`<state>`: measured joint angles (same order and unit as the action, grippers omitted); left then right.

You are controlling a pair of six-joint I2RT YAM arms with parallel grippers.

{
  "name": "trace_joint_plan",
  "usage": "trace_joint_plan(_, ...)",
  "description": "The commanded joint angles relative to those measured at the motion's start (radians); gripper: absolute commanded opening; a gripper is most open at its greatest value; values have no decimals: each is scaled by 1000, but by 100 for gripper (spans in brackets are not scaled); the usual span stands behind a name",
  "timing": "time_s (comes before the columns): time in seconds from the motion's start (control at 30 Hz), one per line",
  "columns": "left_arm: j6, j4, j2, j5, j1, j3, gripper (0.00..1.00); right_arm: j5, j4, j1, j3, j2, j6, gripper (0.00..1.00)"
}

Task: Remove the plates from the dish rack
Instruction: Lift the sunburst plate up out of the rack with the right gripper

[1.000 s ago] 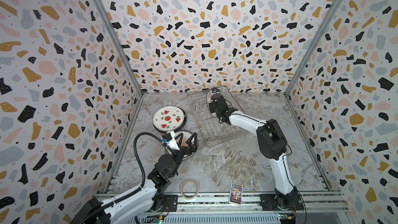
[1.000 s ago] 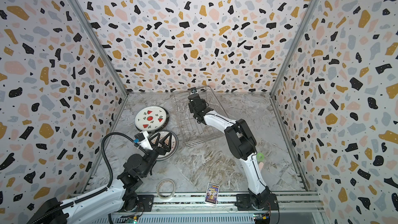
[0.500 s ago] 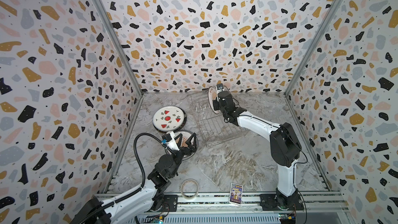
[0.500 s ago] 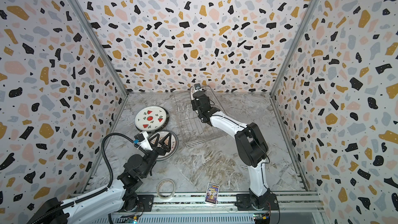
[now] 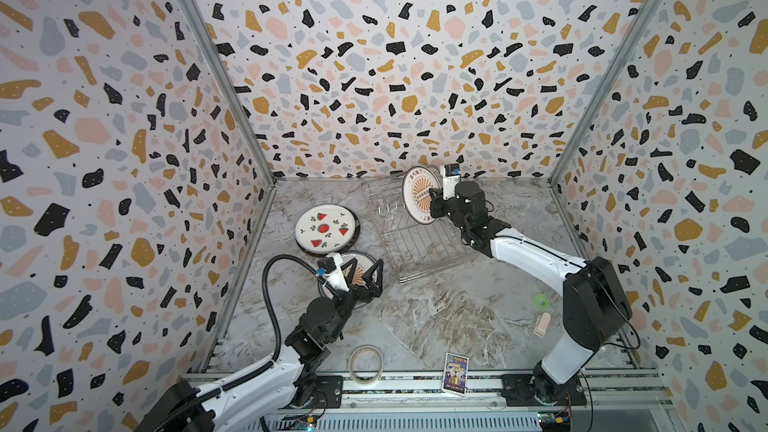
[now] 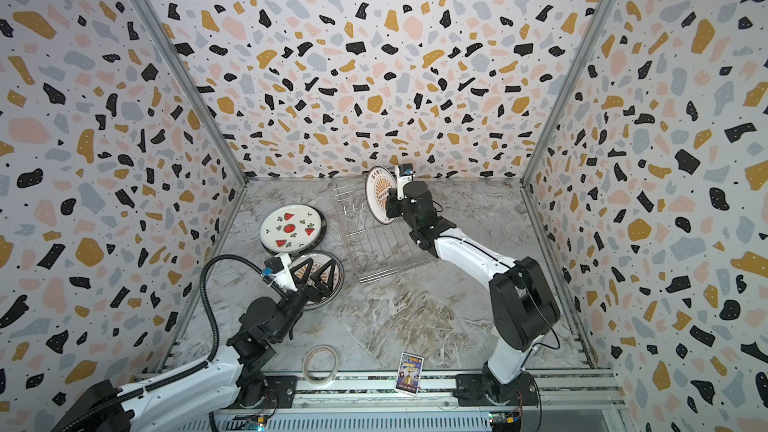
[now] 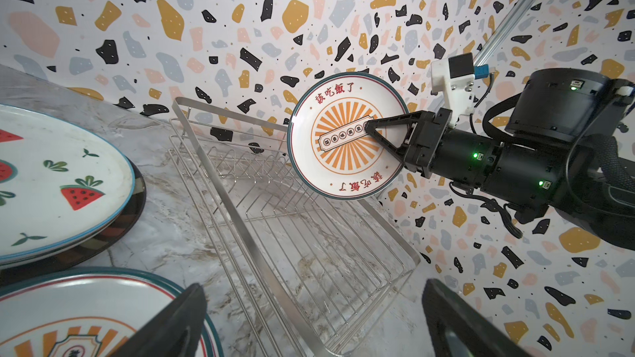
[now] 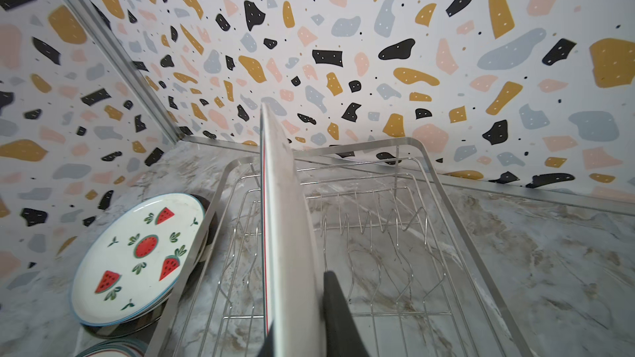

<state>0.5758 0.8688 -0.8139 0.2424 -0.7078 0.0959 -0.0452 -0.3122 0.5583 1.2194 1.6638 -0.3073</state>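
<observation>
Marble tabletop (image 5: pixel 436 317): sunburst plate (image 5: pixel 419 195) on edge above dish rack (image 5: pixel 419 245), face leftward.

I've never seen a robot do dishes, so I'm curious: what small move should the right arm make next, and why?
Probably bring the sunburst plate forward toward the open left gripper, to hand it over. The right gripper is shut on it, holding it upright above the dish rack, which looks empty; the left gripper hovers open.

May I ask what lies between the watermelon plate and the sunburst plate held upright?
The dish rack's pronged wire side, seen in both top views.
</observation>
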Motion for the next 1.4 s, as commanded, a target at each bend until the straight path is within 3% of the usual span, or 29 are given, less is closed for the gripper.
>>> trace_joint_plan(0.0,-8,45,-13,-62,2,39,100,205,-125,-52,-60,-96,-99,6)
trace_joint_plan(0.2,1,57,-72,-139,2,90,100,460,-251,-160,-221,-184,-227,6)
trace_joint_plan(0.43,32,140,-158,-350,2,163,100,690,-375,-233,-313,-231,-341,6)
trace_joint_plan(0.7,76,179,-234,-319,2,213,99,873,-634,-274,-439,-255,-510,6)
trace_joint_plan(0.8,120,235,-293,-358,2,239,98,911,-705,-281,-486,-279,-545,6)
trace_joint_plan(0.9,119,239,-316,-264,-16,244,97,931,-734,-280,-529,-315,-554,6)
trace_joint_plan(1.07,121,313,-358,-277,-45,260,95,943,-774,-258,-581,-367,-565,6)
trace_joint_plan(1.27,95,265,-429,-314,-78,345,86,966,-763,-217,-583,-369,-536,6)
trace_joint_plan(1.37,103,305,-452,-321,-80,345,74,955,-772,-212,-589,-370,-534,6)
